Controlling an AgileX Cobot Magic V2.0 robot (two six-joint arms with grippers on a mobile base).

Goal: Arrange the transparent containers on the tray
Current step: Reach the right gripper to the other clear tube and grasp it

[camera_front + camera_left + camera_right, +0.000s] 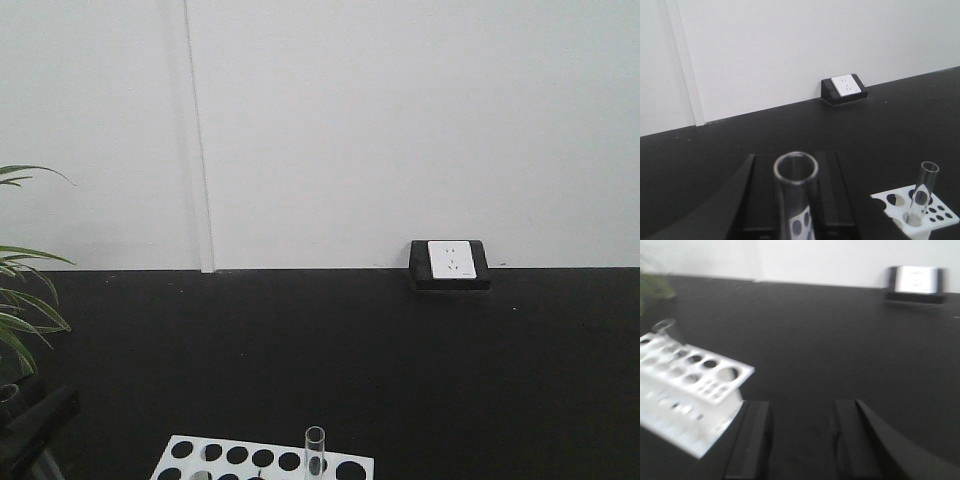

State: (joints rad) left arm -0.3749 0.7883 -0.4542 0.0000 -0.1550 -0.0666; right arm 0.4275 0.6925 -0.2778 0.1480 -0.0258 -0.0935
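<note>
L pincer (794, 162) is clamped on a tube (796, 210): black fingers (757, 200) press it from both sides, and the tube is upright w/ its open rim up toward the wrist cam. Just right of this pincer & a bit ahead, a white rack (900, 200) w/ round holes stands on the black surface (715, 145). A 2nd tube (923, 192) sits upright in one of the holes, apart from the pincer. Further ahead & right is a socket (845, 86) in a black block, at the foot of the white wall (790, 50). R pincer (801, 407) is spread open, w/ only surface showing btw its fingers; that view is blurred. The rack lies to its left, the socket far ahead-right, a plant (652, 287) far ahead-left. In the front cam the rack is at the bottom edge, the 2nd tube poking up from it.
</note>
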